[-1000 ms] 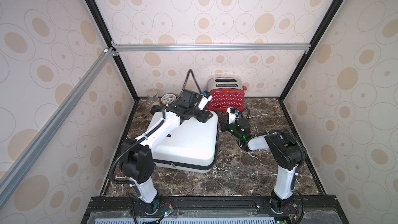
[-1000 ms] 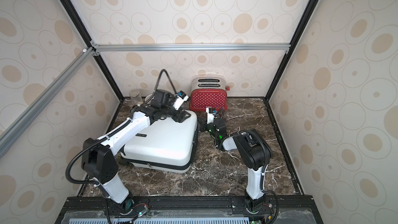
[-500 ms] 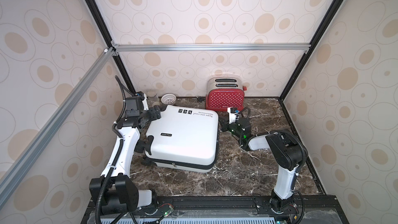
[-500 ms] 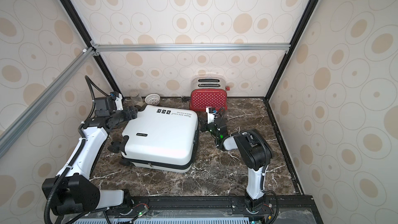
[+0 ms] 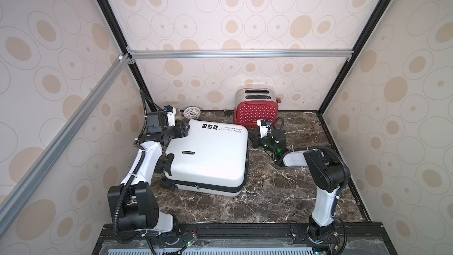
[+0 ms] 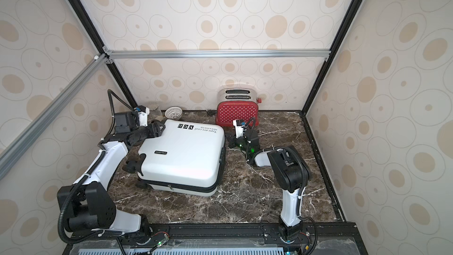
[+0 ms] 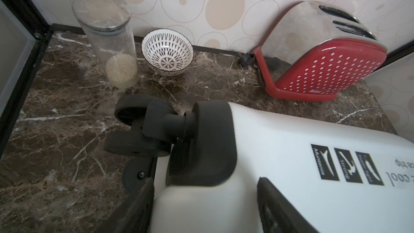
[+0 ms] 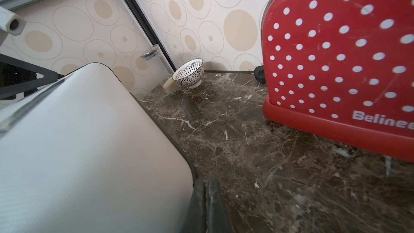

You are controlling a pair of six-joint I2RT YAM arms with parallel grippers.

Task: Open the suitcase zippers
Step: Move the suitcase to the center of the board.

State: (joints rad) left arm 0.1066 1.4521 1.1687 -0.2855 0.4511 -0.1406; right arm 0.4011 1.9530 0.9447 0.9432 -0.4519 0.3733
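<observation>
The white suitcase (image 5: 208, 158) (image 6: 183, 160) lies flat on the marble table, its printed face up. The black zippers' track (image 5: 215, 188) runs along its near side, with a small silvery pull tab (image 5: 197, 187) (image 6: 169, 187) on it. My left gripper (image 5: 185, 128) (image 7: 205, 189) is at the far left corner by a black wheel (image 7: 139, 126). Its jaws stand wide around the white corner, not clamped on it. My right gripper (image 5: 254, 144) (image 8: 207, 198) is shut and empty, low beside the suitcase's right side (image 8: 78, 153).
A red polka-dot toaster (image 5: 256, 114) (image 8: 336, 63) stands at the back, just behind the right arm. A patterned bowl (image 5: 191, 112) and a glass jar (image 7: 112, 41) with rice sit in the far left corner. The left wall is close to the left arm.
One second ago the left arm reached over the suitcase's far edge. It has since swung to the far left corner, and the suitcase has turned slightly. The right arm has not moved.
</observation>
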